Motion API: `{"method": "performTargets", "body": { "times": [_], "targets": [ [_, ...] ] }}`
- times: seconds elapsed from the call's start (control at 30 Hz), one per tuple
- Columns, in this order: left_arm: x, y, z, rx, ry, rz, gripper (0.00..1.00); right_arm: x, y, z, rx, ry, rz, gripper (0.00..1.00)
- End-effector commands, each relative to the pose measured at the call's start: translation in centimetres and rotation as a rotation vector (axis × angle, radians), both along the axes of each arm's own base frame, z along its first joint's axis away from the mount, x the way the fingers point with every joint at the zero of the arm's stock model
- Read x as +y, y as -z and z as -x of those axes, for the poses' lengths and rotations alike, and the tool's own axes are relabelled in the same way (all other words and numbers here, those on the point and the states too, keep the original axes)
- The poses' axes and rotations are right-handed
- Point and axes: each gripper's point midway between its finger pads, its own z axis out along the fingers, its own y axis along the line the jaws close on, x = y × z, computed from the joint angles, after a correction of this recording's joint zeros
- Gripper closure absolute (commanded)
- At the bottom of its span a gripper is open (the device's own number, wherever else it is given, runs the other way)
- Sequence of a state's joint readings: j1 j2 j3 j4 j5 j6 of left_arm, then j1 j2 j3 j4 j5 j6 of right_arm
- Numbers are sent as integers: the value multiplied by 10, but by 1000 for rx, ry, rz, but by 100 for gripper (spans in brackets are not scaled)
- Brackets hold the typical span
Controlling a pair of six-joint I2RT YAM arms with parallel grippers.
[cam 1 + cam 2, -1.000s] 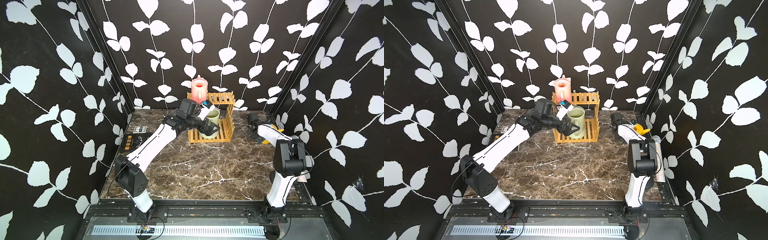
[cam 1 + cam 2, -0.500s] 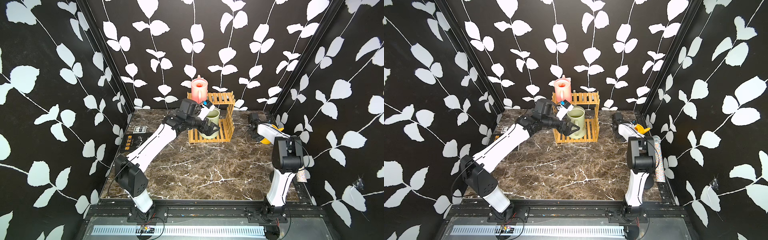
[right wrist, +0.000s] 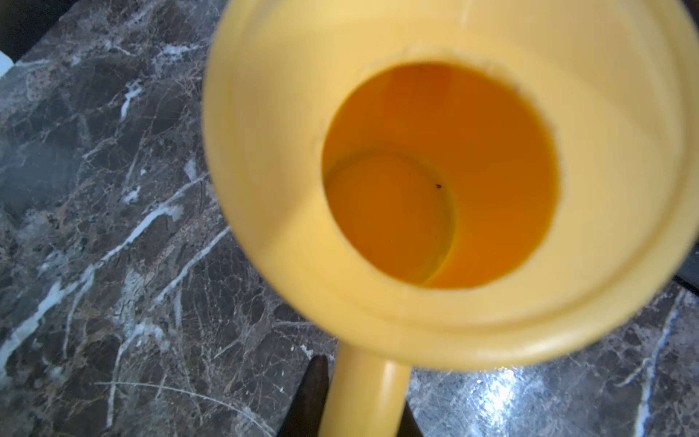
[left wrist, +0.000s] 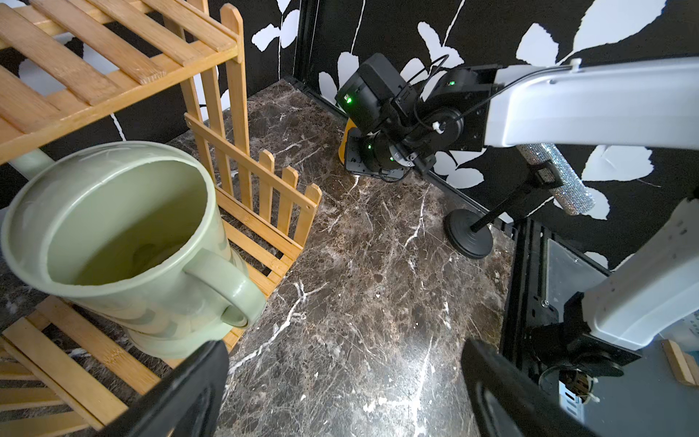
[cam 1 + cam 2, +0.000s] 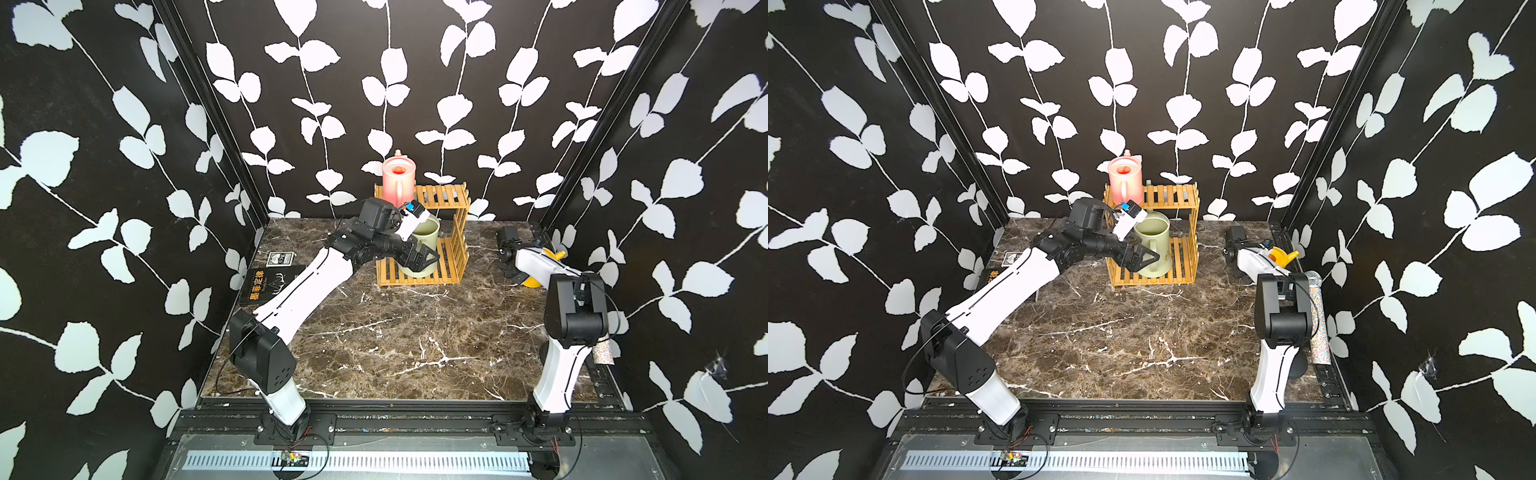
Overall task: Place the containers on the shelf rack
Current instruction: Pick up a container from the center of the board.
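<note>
Three smooth plastic cans. The pink can [image 5: 398, 178] is standing on the top tier of the slatted bamboo shelf rack [image 5: 449, 195]. The green can [image 4: 113, 234] is sitting on the lower slats. The left tool [image 4: 342, 355] is gaping wide beside its loop handle. The right tool [image 3: 359, 408] is pinching the yellow can [image 3: 435, 181] by its tubular handle, over the veined marble desk [image 5: 415, 332].

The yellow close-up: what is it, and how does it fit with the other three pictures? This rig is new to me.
Two robot arms stand at the front edge of a marble table. Two pictures look down from overhead; each arm carries a wrist camera. The close-up comes from the right arm, jaws shut on the yellow can by its handle. The left arm has its jaws open beside the green can on the rack, lower tier; the pink can stands on top.
</note>
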State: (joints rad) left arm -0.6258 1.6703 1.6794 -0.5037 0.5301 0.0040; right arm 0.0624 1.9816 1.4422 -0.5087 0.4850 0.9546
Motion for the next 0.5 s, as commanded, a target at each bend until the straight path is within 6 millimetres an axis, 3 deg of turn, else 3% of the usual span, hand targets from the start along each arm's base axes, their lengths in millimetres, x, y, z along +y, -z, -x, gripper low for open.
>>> {"method": "performTargets", "body": {
  "times": [0.0,0.47],
  "targets": [
    [5,-13,7,-36,1,15,2,-1,-12,9,20,-55,11,100],
    [12,-18,8,-80,-6,-13,2,25,-41,23,47,-291,-50,100]
  ]
}}
